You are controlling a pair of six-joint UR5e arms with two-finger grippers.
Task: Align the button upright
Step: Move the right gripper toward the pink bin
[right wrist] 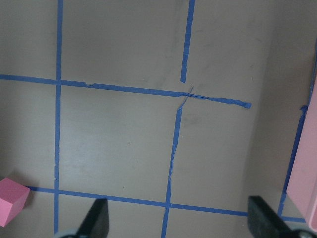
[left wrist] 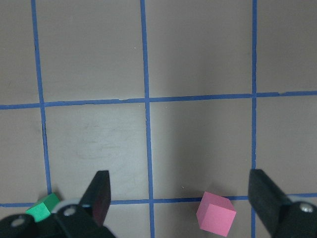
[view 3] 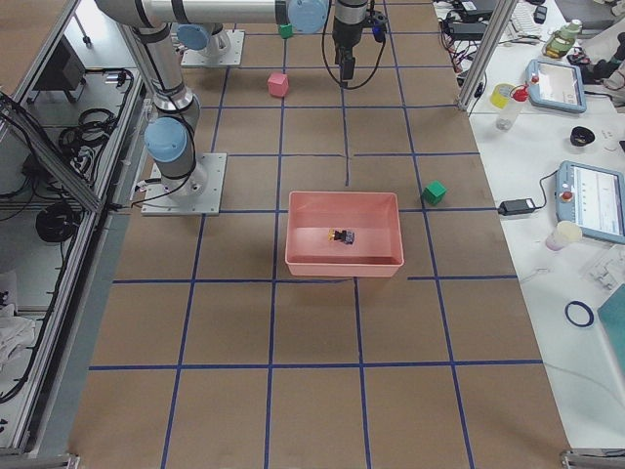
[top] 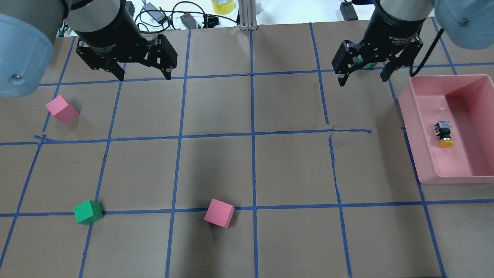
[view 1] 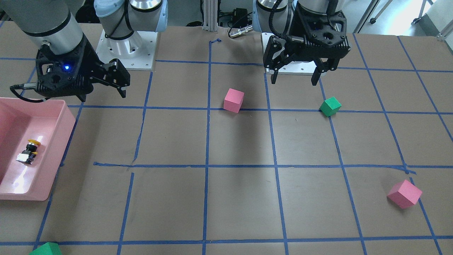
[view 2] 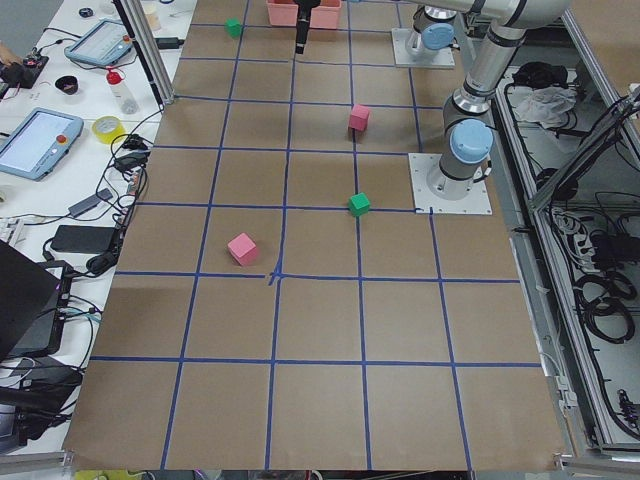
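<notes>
Black-fingered, my left gripper (top: 143, 75) hangs spread wide, well apart from the job. The right gripper (top: 362, 79), just as wide, hovers near the pink bin (top: 411, 127), where the button (top: 444, 135) lies on its side. I judge its round body may roll or slip when pinched, and a finger may catch the bin wall. A pink cube (top: 61, 109), a green cube (top: 88, 212) and a second pink cube (top: 219, 213) sit leftward, none between gripper and bin.
</notes>
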